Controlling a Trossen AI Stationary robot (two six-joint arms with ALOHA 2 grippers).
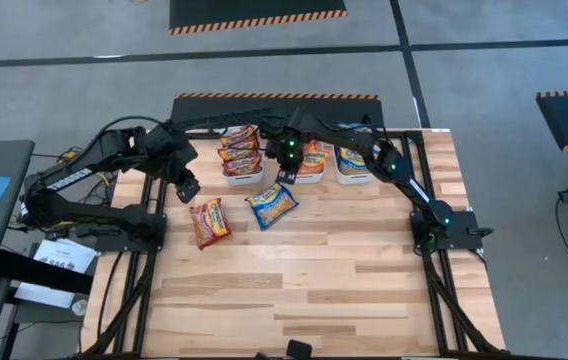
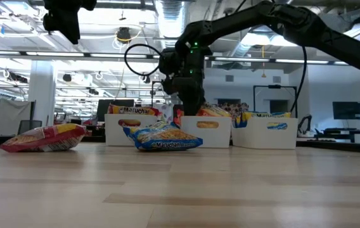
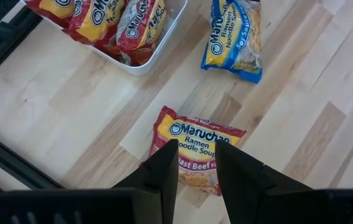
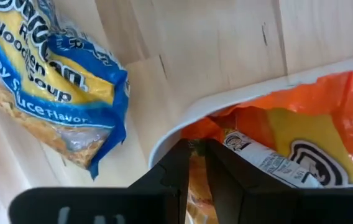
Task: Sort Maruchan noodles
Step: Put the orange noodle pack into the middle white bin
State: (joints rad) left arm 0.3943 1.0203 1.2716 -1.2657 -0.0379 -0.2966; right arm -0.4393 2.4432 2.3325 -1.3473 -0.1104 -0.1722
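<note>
Two Maruchan noodles packets lie flat on the wood table: a maroon one (image 1: 209,222) (image 3: 195,143) and a blue one (image 1: 272,205) (image 4: 46,93). Three white bins stand in a row at the far side, holding maroon (image 1: 240,150), orange (image 1: 311,160) and blue (image 1: 352,160) packets. My left gripper (image 1: 188,188) (image 3: 196,152) hangs open high above the maroon packet, nothing between its fingers. My right gripper (image 1: 287,176) (image 4: 195,146) points down at the middle bin's near left corner, shut on an orange packet (image 4: 301,130). My right gripper pinches a bit of the orange packet (image 4: 196,174) between its two fingers from above, pointing down. The fingers hide which part of it that is. The rest of the packet lies inside the middle bin, just behind the rim (image 4: 226,99).
The blue packet (image 2: 164,138) lies just in front of the middle bin (image 2: 206,132), close beside my right gripper (image 2: 189,111). The table's near half is bare wood (image 1: 304,290). Black frame rails (image 1: 129,240) run along both sides.
</note>
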